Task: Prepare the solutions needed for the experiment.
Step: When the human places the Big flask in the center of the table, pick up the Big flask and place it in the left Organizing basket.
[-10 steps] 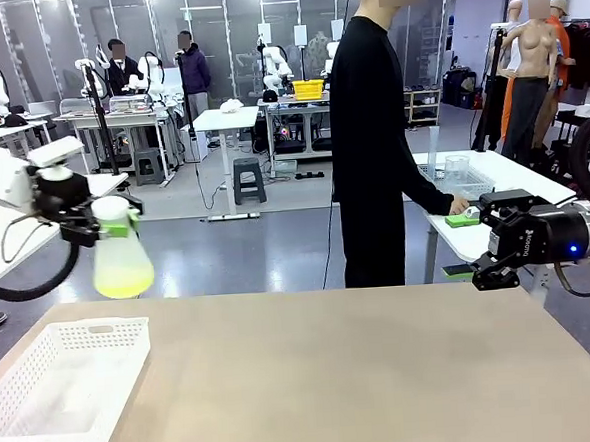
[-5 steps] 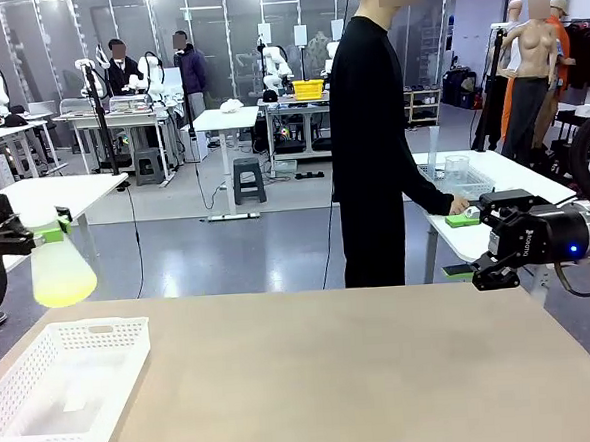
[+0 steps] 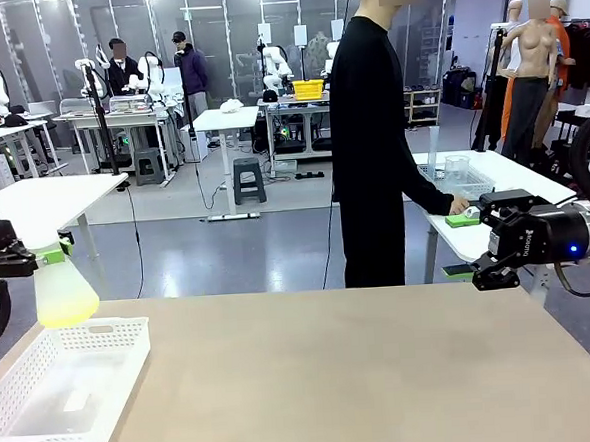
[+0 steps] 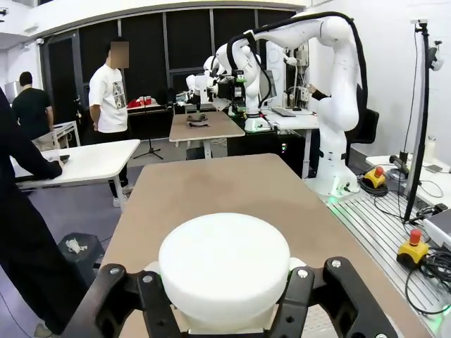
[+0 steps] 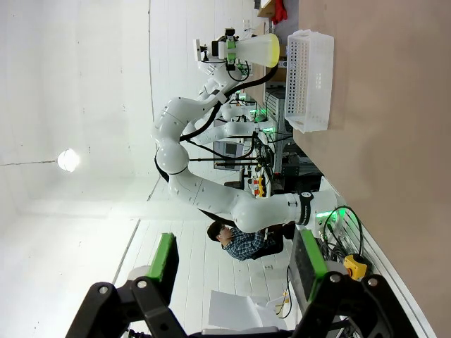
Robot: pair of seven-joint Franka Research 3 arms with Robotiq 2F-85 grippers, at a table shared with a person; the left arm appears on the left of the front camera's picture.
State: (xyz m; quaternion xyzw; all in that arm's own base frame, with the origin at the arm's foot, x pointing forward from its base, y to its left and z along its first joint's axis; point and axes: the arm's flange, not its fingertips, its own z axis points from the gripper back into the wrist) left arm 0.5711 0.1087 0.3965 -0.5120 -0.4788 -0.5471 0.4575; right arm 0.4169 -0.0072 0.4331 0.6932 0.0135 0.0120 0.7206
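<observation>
A frosted plastic conical flask (image 3: 64,285) hangs upright above the far edge of the white basket (image 3: 48,436) at the table's left. The pale yellow-green solutions (image 3: 67,310) fill its bottom. My left gripper (image 3: 53,255) is shut on the flask's neck. In the left wrist view the flask's white round top (image 4: 224,264) sits between the black fingers (image 4: 151,299). My right gripper (image 3: 478,272) hovers open beyond the table's right far corner, its green pads (image 5: 165,260) with nothing between them. The right wrist view has the flask (image 5: 255,49) and the basket (image 5: 310,81) far off.
A person in black (image 3: 369,126) stands behind the table's far edge, one hand (image 3: 460,208) on a white side table (image 3: 513,183). The tan tabletop (image 3: 365,377) is bare right of the basket.
My left gripper has carried the flask leftward, then lowered it a little over the basket's far edge. The right arm and the person have not moved.
</observation>
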